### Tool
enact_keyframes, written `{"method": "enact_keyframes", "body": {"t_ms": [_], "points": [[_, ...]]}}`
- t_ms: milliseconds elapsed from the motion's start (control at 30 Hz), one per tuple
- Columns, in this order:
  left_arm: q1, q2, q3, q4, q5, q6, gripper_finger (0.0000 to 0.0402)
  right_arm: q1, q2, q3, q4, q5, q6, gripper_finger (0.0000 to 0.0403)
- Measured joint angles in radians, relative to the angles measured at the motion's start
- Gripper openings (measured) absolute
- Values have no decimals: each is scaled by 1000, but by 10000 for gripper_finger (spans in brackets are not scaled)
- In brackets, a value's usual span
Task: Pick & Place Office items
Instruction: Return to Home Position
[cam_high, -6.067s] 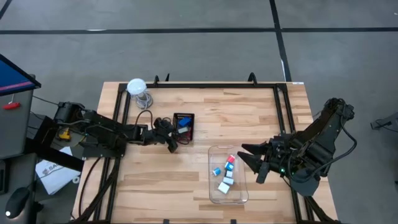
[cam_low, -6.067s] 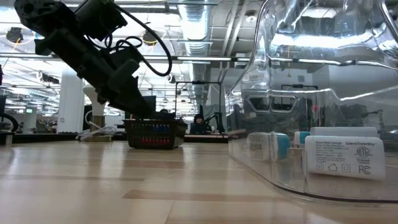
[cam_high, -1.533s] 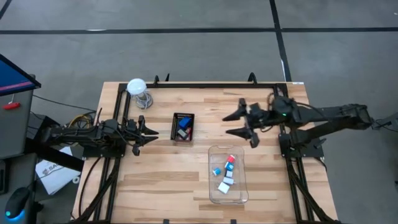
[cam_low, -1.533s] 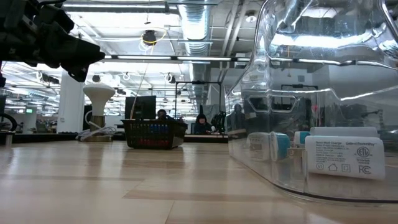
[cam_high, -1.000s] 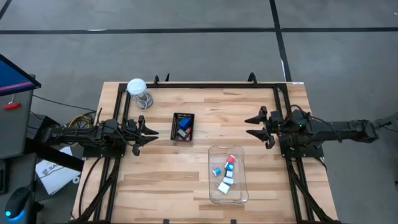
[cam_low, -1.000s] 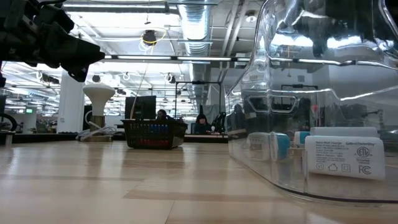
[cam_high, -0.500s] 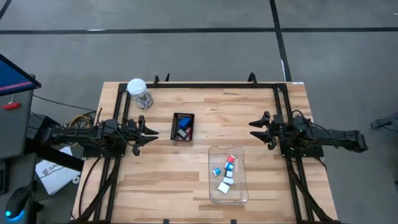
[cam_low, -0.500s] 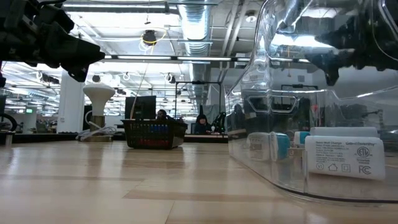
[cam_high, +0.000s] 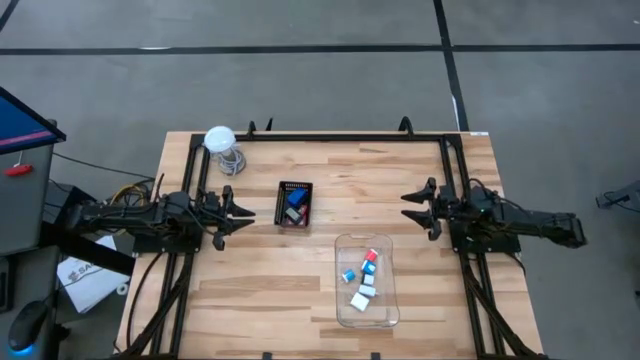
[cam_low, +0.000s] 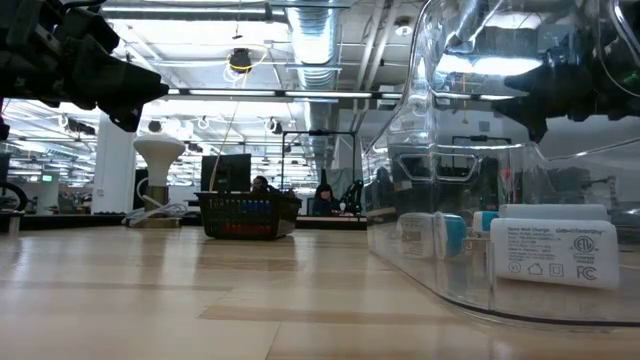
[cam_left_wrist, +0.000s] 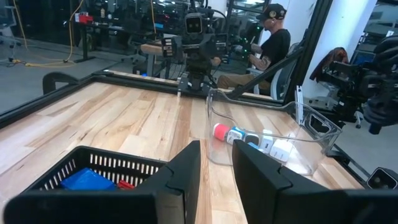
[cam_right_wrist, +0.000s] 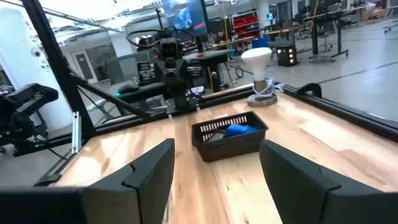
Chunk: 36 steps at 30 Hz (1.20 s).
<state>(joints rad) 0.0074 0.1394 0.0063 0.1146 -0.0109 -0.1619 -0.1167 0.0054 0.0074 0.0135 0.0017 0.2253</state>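
Looking down on a pale wooden table (cam_high: 260, 290) framed by black rails (cam_high: 300, 136), with the left arm (cam_high: 150, 215) and the right arm (cam_high: 520, 222) folded low at its side edges.

Finding the left gripper (cam_high: 236, 213) at the left edge, fingers mostly shut and grasping nothing, aimed rightward at the black mesh bin (cam_high: 281, 205) just beside it. Finding the right gripper (cam_high: 412, 208) at the right edge, released and likewise empty, aimed leftward across the bare middle.

Noting the clear plastic box (cam_high: 338, 275) by the near edge, nearer than the right gripper and to its left, long axis running near to far. Placing the black mesh bin farther back and left of that box, apart from it, long axis also near to far.

Spotting a white bulb-shaped thing (cam_high: 220, 140) on a wire coil at the far left corner, apart from everything.

Counting the office items (cam_high: 362, 283): white cubes and cyan-and-red bits inside the clear plastic box, flat blue and red pieces (cam_high: 293, 198) inside the black mesh bin, none loose on the boards.

Judging the sorting complete, with both arms already back at rest. Needing no reach toward either container: left arm nearer the black mesh bin, right arm nearer the clear plastic box, both clear of them, so staying at rest should risk no contact.
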Motion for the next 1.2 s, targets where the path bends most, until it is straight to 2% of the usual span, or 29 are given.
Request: {"method": "enact_keyframes", "body": {"t_ms": [333, 1200], "points": [[0, 0, 0, -1, 0, 0, 89, 5, 42, -1, -1, 0, -15, 228], [0, 0, 0, -1, 0, 0, 89, 18, 42, -2, -1, 0, -15, 228]]}}
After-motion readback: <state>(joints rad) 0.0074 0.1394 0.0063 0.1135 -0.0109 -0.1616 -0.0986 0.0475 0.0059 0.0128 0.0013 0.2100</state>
